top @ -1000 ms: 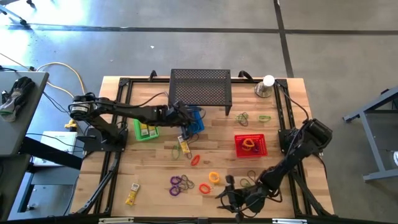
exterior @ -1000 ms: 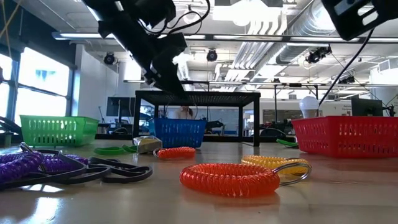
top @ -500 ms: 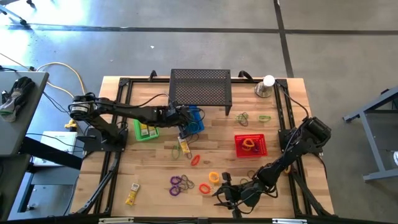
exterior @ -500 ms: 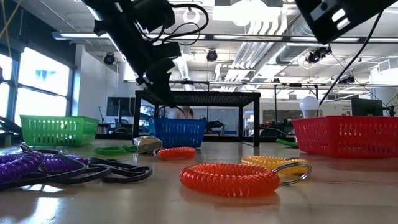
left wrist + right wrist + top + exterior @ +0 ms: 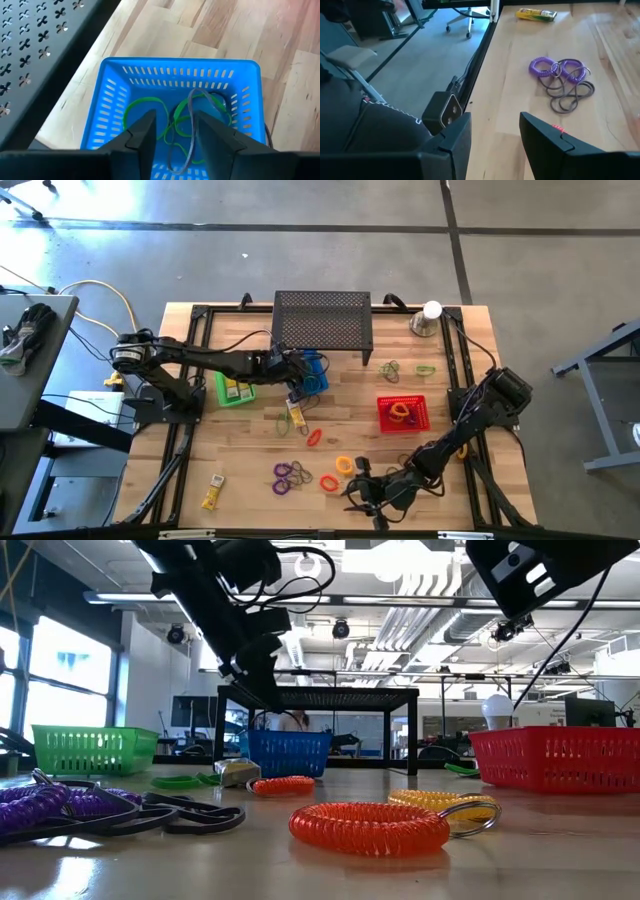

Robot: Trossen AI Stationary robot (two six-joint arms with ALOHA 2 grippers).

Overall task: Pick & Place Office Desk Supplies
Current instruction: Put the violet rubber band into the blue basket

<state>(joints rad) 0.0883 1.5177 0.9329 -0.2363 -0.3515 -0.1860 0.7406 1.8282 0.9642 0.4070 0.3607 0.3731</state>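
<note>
Nearest, the right gripper [image 5: 362, 488] is held low over the table's near edge, fingers parted and empty; the purple coil loops [image 5: 561, 70] lie ahead of it. Farther off, the left gripper [image 5: 172, 131] is poised over the blue basket [image 5: 116, 89], fingers parted, green bands [image 5: 186, 120] lying inside. It should be lifted straight up so nothing is snagged.

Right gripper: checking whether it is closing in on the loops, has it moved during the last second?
Barely. In the high view the right gripper has stayed almost in place.
</note>
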